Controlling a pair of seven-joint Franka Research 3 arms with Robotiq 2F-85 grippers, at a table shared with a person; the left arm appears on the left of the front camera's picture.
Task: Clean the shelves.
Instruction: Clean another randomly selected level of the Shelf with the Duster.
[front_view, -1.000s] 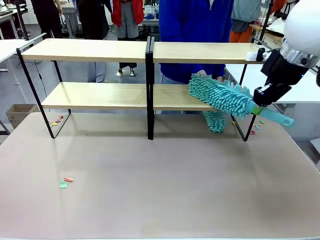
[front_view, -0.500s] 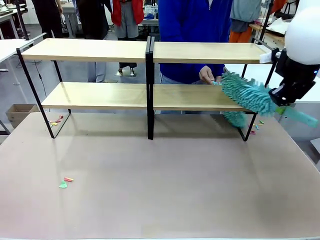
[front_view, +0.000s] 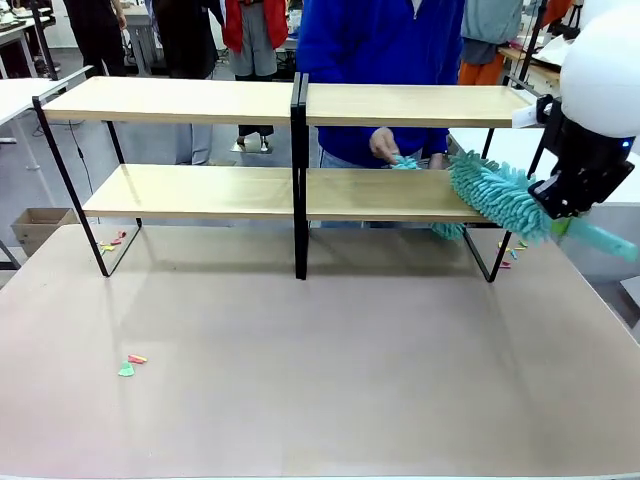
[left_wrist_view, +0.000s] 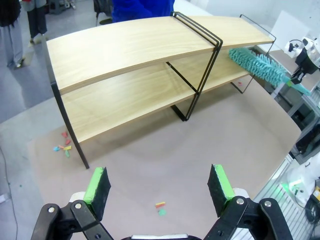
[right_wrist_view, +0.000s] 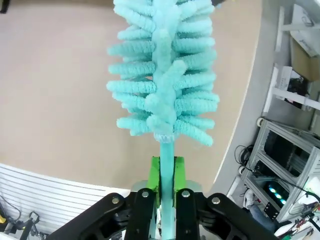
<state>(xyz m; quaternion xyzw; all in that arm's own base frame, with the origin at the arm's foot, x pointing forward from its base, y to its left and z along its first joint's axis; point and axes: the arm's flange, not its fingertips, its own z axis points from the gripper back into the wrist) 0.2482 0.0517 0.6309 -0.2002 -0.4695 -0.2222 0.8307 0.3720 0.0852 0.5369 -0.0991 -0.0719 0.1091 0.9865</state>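
The shelves (front_view: 190, 100) stand across the far half of the table, two light wood boards on a black frame; they appear from the side in the left wrist view (left_wrist_view: 135, 47). My right gripper (front_view: 558, 197) is shut on the handle of a teal fluffy duster (front_view: 495, 188), whose head lies over the right end of the lower board. In the right wrist view the duster (right_wrist_view: 162, 75) rises straight from the right gripper (right_wrist_view: 166, 186). My left gripper (left_wrist_view: 159, 184) hangs open above the tabletop, well short of the shelves. A person's hand (front_view: 384, 146) rests on the lower board beside a small teal piece (front_view: 405, 162).
Small coloured scraps lie on the tabletop (front_view: 131, 364), by the left shelf leg (front_view: 112, 242) and by the right leg (front_view: 512, 251). A person in blue (front_view: 380, 40) stands behind the shelves. A cardboard box (front_view: 35, 225) sits on the floor at the left.
The right gripper has swept the duster rightward along the lower board to its right end. The person's hand has come into sight behind the lower board and shifted left.
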